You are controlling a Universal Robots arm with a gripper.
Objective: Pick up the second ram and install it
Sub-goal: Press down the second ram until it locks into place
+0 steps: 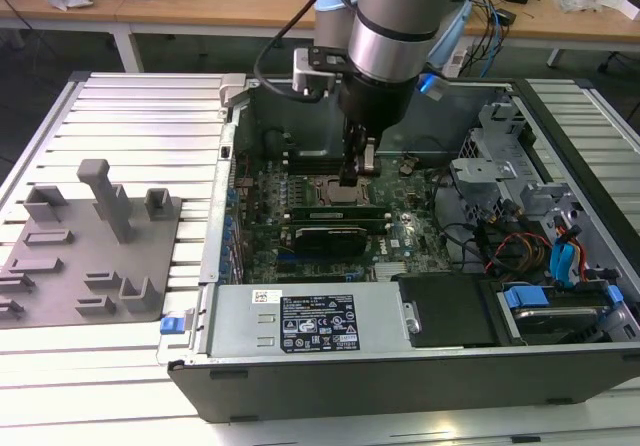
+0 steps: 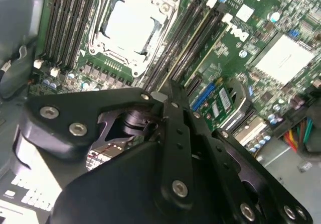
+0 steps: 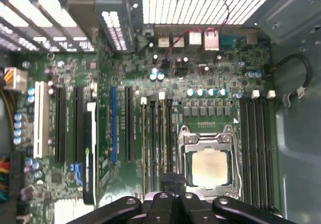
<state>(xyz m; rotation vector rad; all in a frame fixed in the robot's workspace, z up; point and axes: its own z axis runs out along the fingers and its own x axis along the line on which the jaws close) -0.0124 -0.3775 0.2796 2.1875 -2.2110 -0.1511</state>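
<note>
Inside the open computer case (image 1: 225,216), my gripper (image 1: 348,176) hangs low over the motherboard, just beside the CPU socket (image 1: 335,194). Its fingers stand together, shut. In both wrist views the gripper (image 2: 159,96) (image 3: 171,180) sits over the end of the memory slots between the socket (image 3: 207,166) and the blue slot (image 3: 113,123). The second ram (image 3: 163,133) (image 2: 193,45) stands on edge in one of those slots, a thin green stick with a pale top edge. Whether the fingertips touch it I cannot tell.
A black card (image 1: 325,236) lies in front of the socket, and the power supply (image 1: 300,318) fills the case's near side. Drive cages and cables (image 1: 520,246) crowd the exterior view's right. A grey fixture plate (image 1: 90,256) sits outside the case, on the exterior view's left.
</note>
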